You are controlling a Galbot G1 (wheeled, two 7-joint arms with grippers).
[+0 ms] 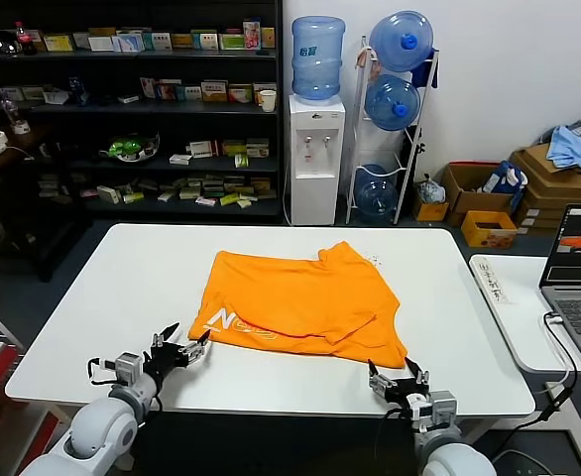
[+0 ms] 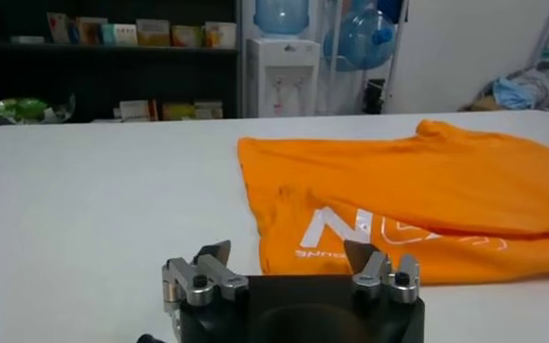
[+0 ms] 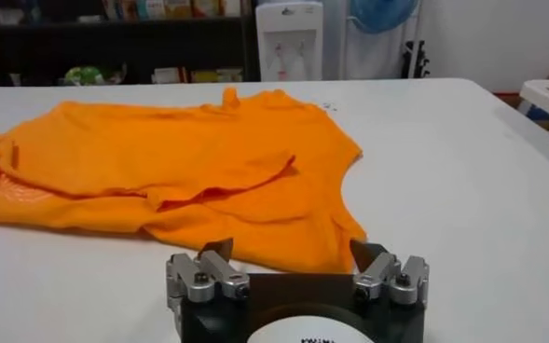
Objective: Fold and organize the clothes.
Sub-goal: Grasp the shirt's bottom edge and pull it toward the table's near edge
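**Both claws low at the near edge, shirt lying loose between them**

On my left, the left claw (image 1: 189, 350) sits low over the white surface (image 1: 102, 297), close to the near edge. Its fingers stand apart with nothing between them, and their tips point at the near-left corner of the orange T-shirt (image 1: 305, 302). In the left wrist view the two fingertips (image 2: 216, 253) frame the shirt's hem, just short of the cloth; I cannot tell whether one tip grazes it.

Moving to the middle, the T-shirt lies on the surface, partly folded over itself, with an upper layer of cloth laid across the lower one and wrinkled along its edge. White lettering (image 1: 233, 324) shows near the left hem; the left wrist view has it as large white letters (image 2: 344, 228) facing the claw. A sleeve sticks out at the far side of the shirt.

To the right, the right claw (image 1: 398, 378) rests near the front edge of the surface, just beside the shirt's near-right corner. Its fingers are spread wide as well and grip nothing. From the right wrist view the corner of the cloth (image 3: 335, 247) reaches down between the fingertips (image 3: 367, 253) but stays apart from them.

Farther right, a laptop (image 1: 578, 273) sits open on a neighbouring white table.
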